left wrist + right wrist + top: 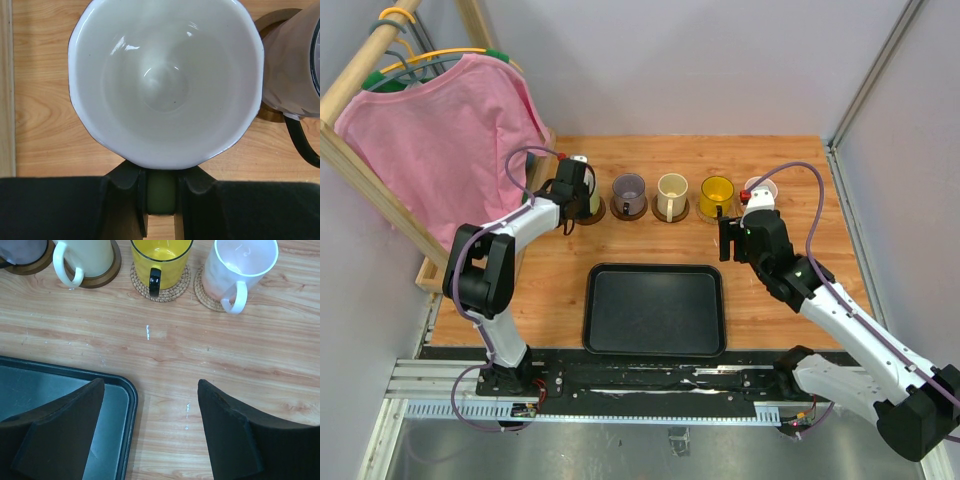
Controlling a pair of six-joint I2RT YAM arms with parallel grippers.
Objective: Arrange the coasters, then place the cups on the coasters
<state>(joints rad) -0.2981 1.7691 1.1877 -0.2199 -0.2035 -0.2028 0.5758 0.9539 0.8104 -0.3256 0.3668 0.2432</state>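
Wooden table [550, 290]: black tray [655, 310] near front edge; coasters [175, 288] in row behind.

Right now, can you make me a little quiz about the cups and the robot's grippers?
1. True or false: the right gripper is open and holds nothing.
2. Fill the gap: the left gripper is shut on the handle of the ___ cup.
3. Pick one: what does the yellow cup stand on? A) a dark coaster B) a woven coaster C) no coaster

Key: 1 true. 2 the leftmost cup. 3 B.
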